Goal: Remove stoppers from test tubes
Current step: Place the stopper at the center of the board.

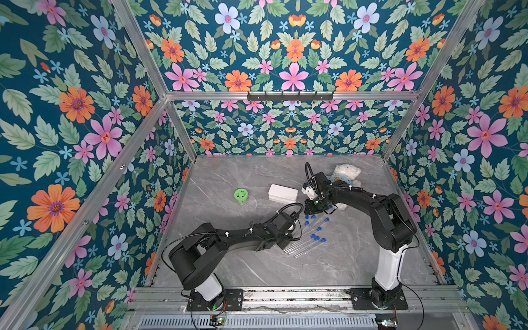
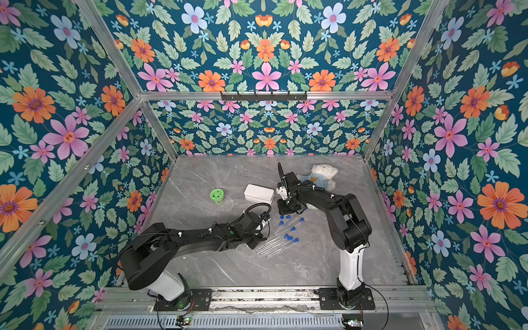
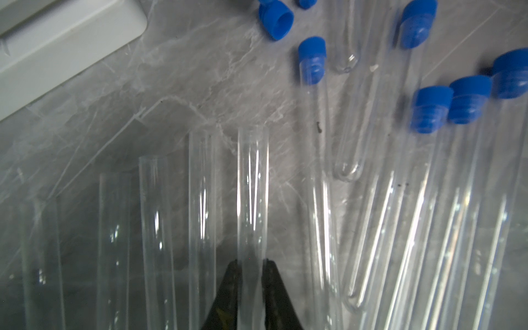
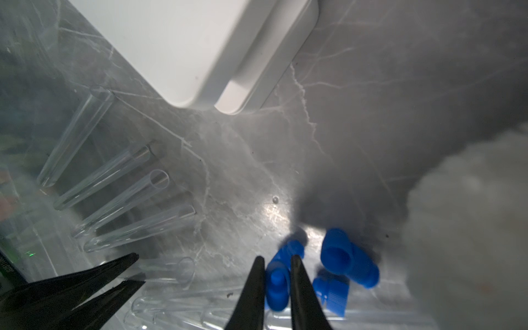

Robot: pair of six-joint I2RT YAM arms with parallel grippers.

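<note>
My left gripper (image 3: pixel 251 261) is shut on a clear test tube (image 3: pixel 253 185) whose far end is open, with no stopper in it. Several more open test tubes (image 3: pixel 203 200) lie beside it, and several tubes still carry blue stoppers (image 3: pixel 431 110). My right gripper (image 4: pixel 276 257) is shut on a blue stopper (image 4: pixel 275 288), low over the table beside loose stoppers (image 4: pixel 348 260). The right wrist view also shows the left gripper's fingers (image 4: pixel 137 258) and the mouth of its held tube (image 4: pixel 185 270). In a top view the tubes (image 1: pixel 303 243) lie between both arms.
A white box (image 1: pixel 283 193) lies behind the tubes, close to the right gripper. A green round lid (image 1: pixel 241 195) sits to its left. A white teddy bear (image 1: pixel 347 174) lies behind the right arm, its fur at the edge of the right wrist view (image 4: pixel 471 228).
</note>
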